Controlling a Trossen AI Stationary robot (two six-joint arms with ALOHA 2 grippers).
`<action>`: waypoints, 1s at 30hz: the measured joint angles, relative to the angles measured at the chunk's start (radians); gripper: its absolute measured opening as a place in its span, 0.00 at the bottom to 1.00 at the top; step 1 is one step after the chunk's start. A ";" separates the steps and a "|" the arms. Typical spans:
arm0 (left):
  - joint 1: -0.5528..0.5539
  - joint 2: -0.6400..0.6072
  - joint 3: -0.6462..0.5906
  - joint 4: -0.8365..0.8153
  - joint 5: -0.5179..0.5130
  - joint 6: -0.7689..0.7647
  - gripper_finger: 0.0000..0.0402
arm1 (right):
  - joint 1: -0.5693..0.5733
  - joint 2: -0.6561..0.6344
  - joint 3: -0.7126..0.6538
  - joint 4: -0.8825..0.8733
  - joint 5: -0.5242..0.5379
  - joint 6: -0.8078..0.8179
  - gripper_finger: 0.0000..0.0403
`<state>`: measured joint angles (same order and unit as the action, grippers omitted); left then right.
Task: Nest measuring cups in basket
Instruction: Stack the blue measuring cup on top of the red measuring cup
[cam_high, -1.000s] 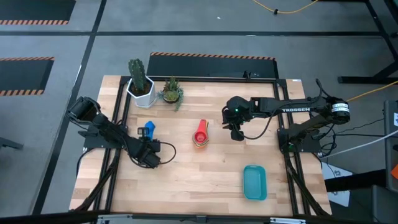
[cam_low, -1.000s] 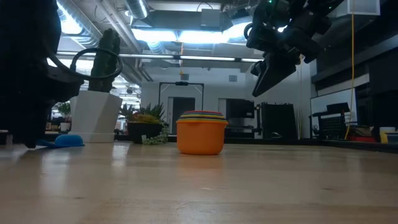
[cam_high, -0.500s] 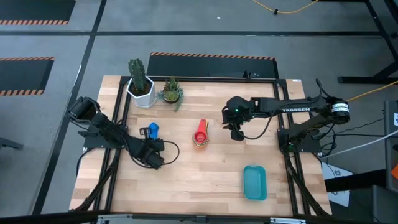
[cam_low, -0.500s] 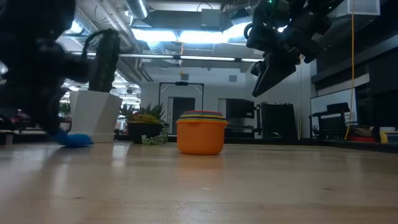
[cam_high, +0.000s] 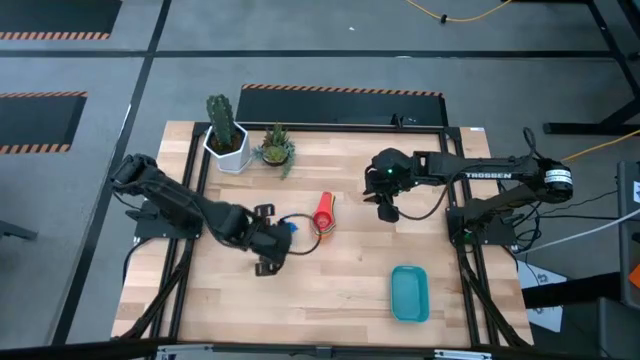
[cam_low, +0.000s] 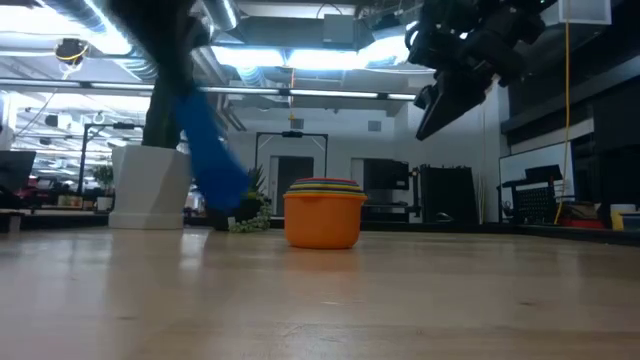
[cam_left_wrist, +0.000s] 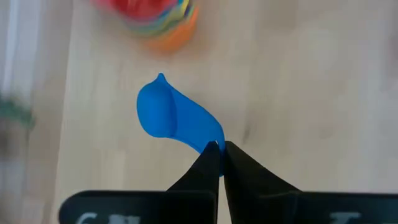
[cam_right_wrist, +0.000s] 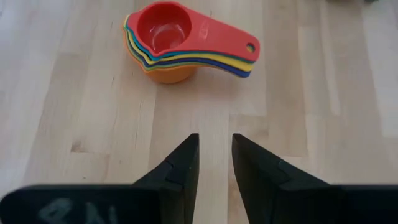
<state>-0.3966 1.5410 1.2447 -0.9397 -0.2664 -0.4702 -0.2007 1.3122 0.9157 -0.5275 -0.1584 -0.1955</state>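
Wooden table (cam_high: 330, 275), seen from above, with the two arms reaching in from either side. The teal basket (cam_high: 409, 293) lies empty, well apart from both pincers, on the near side of the table toward the right arm. The stack of cups (cam_high: 322, 215), red on top and orange at the bottom, stands between the two pincers; its handles form its long axis and run toward the far edge of the table. The left pincer (cam_high: 275, 238), clenched on the handle of the blue cup (cam_left_wrist: 177, 121), holds that cup clear of the table with its bowl ahead of the fingertips, and the stack lies just beyond the bowl. The cup's long axis runs from bowl to handle, roughly in line with the fingers. The right pincer (cam_high: 385, 208) hangs above the table beside the stack, its fingers (cam_right_wrist: 180, 165) a little apart and grasping nothing. Step in hand, by judgement: carrying the blue cup to the stack. The next move calls for bringing its bowl over the red cup, handle aligned with the others, then letting go.
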 joint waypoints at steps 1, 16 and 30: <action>0.011 0.000 0.031 0.000 0.023 0.017 0.00 | -0.001 -0.007 0.000 -0.004 0.000 0.000 0.25; 0.310 -0.001 0.249 0.093 0.573 0.242 0.00 | 0.000 -0.018 0.000 0.067 0.000 -0.076 0.25; 0.570 0.080 0.247 0.117 0.864 0.338 0.00 | 0.039 -0.010 0.000 0.119 -0.002 -0.075 0.25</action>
<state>0.1738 1.6214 1.4921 -0.8227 0.5978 -0.1321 -0.1613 1.3024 0.9161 -0.4081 -0.1600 -0.2707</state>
